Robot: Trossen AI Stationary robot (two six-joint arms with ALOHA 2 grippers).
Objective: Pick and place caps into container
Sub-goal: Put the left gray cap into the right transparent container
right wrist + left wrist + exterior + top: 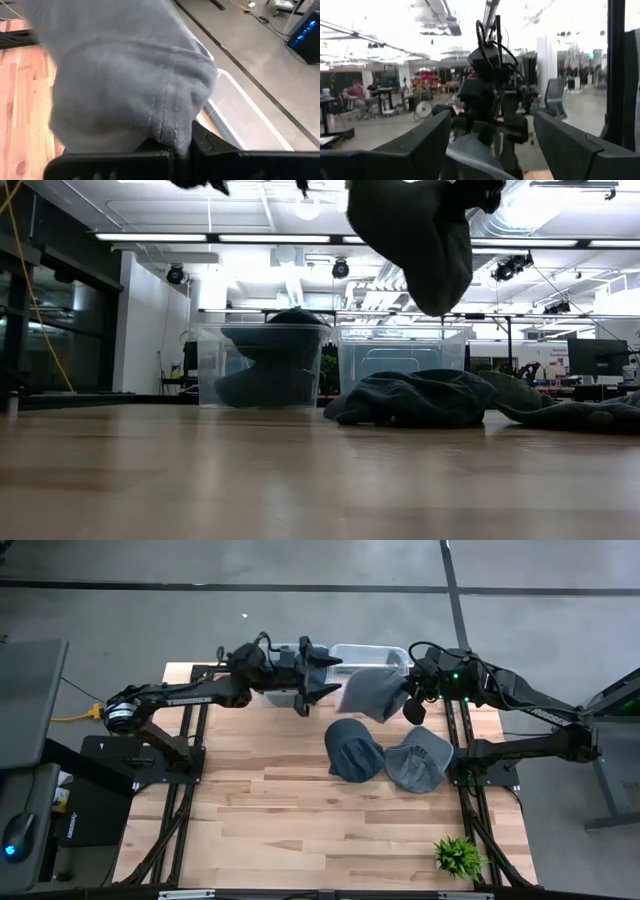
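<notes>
My right gripper (408, 698) is shut on a slate grey cap (375, 692), held in the air at the near edge of the right clear container (370, 656). In the low view this cap (415, 240) hangs high above the table. A navy cap (355, 748) and a grey cap (418, 760) lie flat on the table nearer to me. The left clear container (262, 365) holds a dark cap. My left gripper (315, 675) hovers open beside the left container, fingers pointing toward the held cap (470, 155). My right gripper pinches a bunched fold of the grey cap's fabric (172, 127) between its two fingers, coming from the table's right side. The cap is lifted clear of the table and hangs slack below and ahead of the fingers (205, 142).
Two clear containers stand side by side at the table's far edge; the right one's rim (235, 100) lies just beyond the held cap. A small green plant (458, 856) stands at the near right corner. Bare wood (260, 800) covers the near left of the table.
</notes>
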